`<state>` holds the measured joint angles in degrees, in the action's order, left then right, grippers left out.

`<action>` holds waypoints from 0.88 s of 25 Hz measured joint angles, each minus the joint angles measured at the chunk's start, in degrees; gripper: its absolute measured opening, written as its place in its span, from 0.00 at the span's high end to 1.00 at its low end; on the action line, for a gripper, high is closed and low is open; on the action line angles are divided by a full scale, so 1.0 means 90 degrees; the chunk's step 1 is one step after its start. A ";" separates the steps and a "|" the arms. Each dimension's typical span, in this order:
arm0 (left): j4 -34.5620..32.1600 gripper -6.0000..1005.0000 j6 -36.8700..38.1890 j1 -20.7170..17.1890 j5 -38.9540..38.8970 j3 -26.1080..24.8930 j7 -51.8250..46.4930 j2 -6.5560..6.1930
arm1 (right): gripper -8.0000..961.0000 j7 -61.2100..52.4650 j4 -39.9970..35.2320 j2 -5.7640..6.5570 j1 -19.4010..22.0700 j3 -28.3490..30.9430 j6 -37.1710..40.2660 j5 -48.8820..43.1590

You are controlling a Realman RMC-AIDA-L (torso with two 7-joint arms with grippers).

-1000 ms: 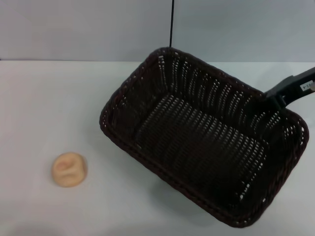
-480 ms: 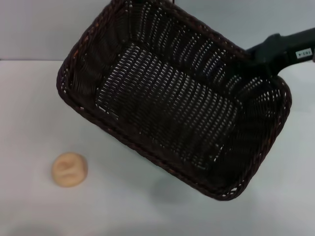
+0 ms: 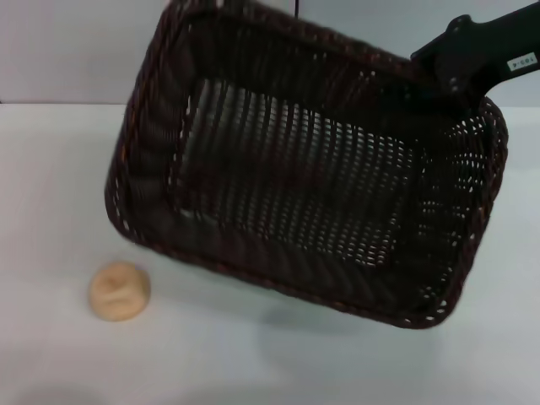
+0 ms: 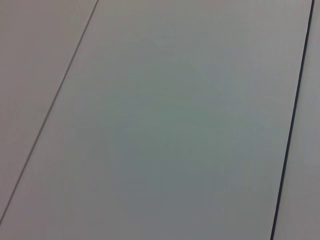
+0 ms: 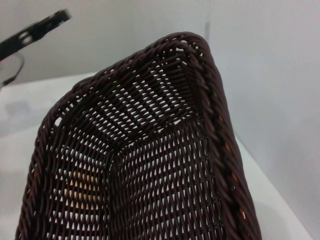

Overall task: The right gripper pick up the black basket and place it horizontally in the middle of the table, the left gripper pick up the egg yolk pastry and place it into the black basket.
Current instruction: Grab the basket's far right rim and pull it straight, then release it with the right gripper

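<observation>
The black basket [image 3: 304,177] hangs in the air above the table [image 3: 51,186], tilted, with its open side toward the head camera. My right gripper [image 3: 440,69] is shut on the basket's far right rim; its boxy black body with the white label reaches in from the upper right. The right wrist view looks along the basket's inside [image 5: 165,165]. The egg yolk pastry [image 3: 119,291] lies on the table at the front left, apart from the basket. It shows through the weave in the right wrist view [image 5: 82,187]. A slim black part, probably my left gripper [image 5: 35,31], shows far off.
A grey wall with a dark vertical seam [image 3: 295,7] stands behind the table. The left wrist view shows only plain grey panels with a dark seam [image 4: 292,120].
The basket has been lifted off the table, carried up and to the left, and turned so its long side lies closer to level. The pastry has not moved.
</observation>
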<state>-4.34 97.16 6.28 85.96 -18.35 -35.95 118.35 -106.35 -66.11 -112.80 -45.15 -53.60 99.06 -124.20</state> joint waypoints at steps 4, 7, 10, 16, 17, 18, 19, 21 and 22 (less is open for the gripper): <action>0.0060 0.33 0.0030 -0.0051 0.0000 -0.0002 0.0018 0.0003 | 0.84 0.0328 0.0052 -0.0006 -0.0029 -0.0258 0.0067 -0.0119; 0.0091 0.33 0.0021 -0.0060 0.0000 -0.0002 0.0051 0.0003 | 0.84 0.0507 0.0056 -0.0074 0.0009 -0.0316 0.0070 -0.0214; 0.0092 0.33 0.0031 -0.0061 0.0000 -0.0002 0.0052 -0.0001 | 0.84 0.0845 0.0074 -0.0210 0.0095 -0.0354 0.0079 -0.0259; 0.0092 0.33 0.0039 -0.0056 0.0000 -0.0001 0.0049 -0.0004 | 0.84 0.1081 0.0257 -0.0273 0.0149 -0.0457 0.0084 -0.0265; 0.0092 0.34 0.0033 -0.0055 0.0000 -0.0001 0.0049 -0.0005 | 0.84 0.1078 0.0267 -0.0273 0.0145 -0.0460 0.0084 -0.0271; 0.0092 0.34 0.0022 -0.0054 0.0000 0.0002 0.0049 -0.0005 | 0.84 0.1069 0.0270 -0.0274 0.0129 -0.0464 0.0087 -0.0283; 0.0092 0.34 0.0015 -0.0054 0.0000 0.0007 0.0049 -0.0006 | 0.84 0.1060 0.0271 -0.0274 0.0106 -0.0469 0.0100 -0.0314; 0.0092 0.34 0.0013 -0.0054 0.0004 0.0042 0.0044 -0.0006 | 0.84 0.1049 0.0272 -0.0273 0.0041 -0.0477 0.0117 -0.0436; 0.0092 0.34 0.0017 -0.0054 0.0007 0.0066 0.0031 -0.0006 | 0.84 0.1050 0.0287 -0.0273 0.0004 -0.0480 0.0108 -0.0517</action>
<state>-3.51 97.31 5.79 86.02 -17.76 -35.67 118.29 -96.90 -63.54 -115.25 -45.12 -57.91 100.03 -128.86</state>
